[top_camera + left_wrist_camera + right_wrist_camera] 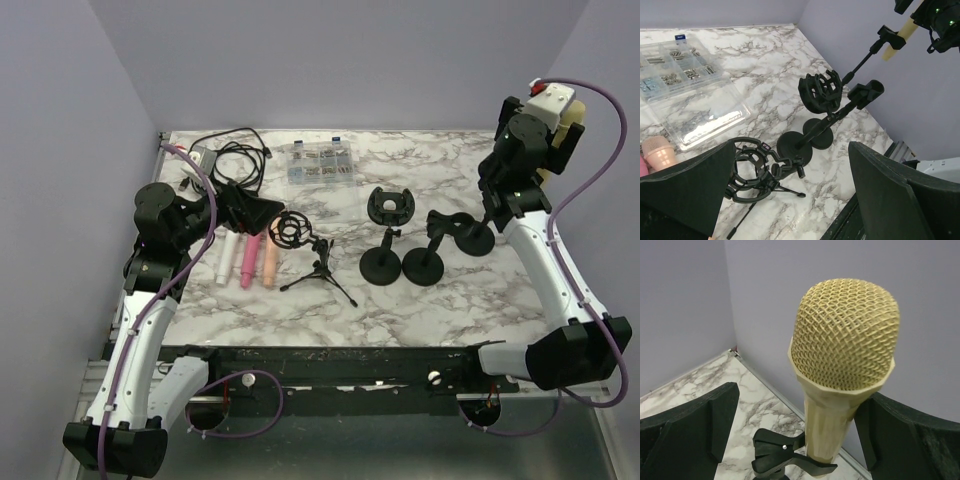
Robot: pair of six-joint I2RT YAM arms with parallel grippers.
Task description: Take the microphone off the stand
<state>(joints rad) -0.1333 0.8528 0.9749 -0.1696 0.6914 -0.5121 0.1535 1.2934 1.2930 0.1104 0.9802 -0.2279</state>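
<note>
Marble desk (pixel 470 300), lilac walls. Right fingers (pixel 566 130) raised at far right, spread open on either side of cream microphone (pixel 840 340), not closed on it. Microphone base sits in black stand clip (pixel 785 457). Left fingers (pixel 255 212) wide open, holding nothing, over tripod shock mount (pixel 752 170). 3 loose mics (pixel 245 260) lie beside it.

The marble table (pixel 450 310) bears a parts box (pixel 320 163), cables (pixel 235 150), round-based stands (pixel 380 267), a tripod (pixel 320 272) and seemingly three microphones (pixel 246 260).
</note>
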